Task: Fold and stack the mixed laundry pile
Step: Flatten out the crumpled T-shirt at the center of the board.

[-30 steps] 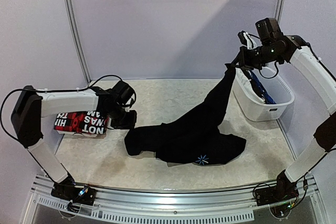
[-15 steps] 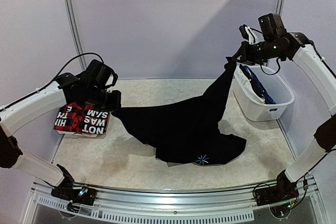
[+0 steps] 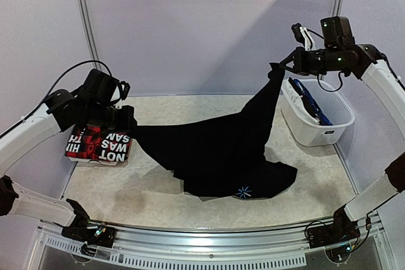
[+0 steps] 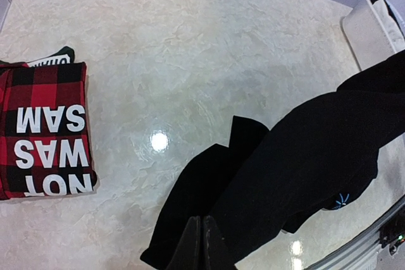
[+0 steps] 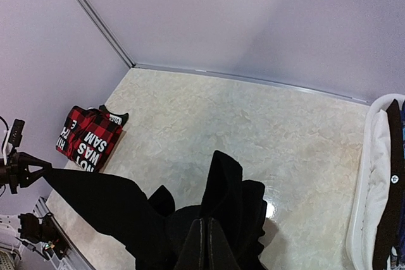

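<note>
A plain black garment [image 3: 221, 156] hangs stretched between both grippers, its lower part with a small star logo [image 3: 243, 191] resting on the table. My left gripper [image 3: 128, 126] is shut on its left corner, well above the table's left side; the left wrist view shows the fingers [image 4: 204, 222] pinched on black cloth [image 4: 304, 156]. My right gripper [image 3: 280, 69] is shut on the other end, held high near the basket; black folds [image 5: 228, 200] hang from its closed jaws [image 5: 205, 222]. A folded red-black plaid garment [image 3: 98, 147] with white lettering lies at the left.
A white plastic basket [image 3: 319, 132] stands at the right with blue cloth [image 3: 311, 102] inside; its rim [image 5: 366, 175] shows in the right wrist view. Grey walls close the back and sides. The folded plaid piece [image 4: 44, 131] lies just left of my left gripper.
My left arm has lifted and swung left, pulling the black garment's corner off the table and spreading the cloth. The right gripper has risen slightly and stayed high.
</note>
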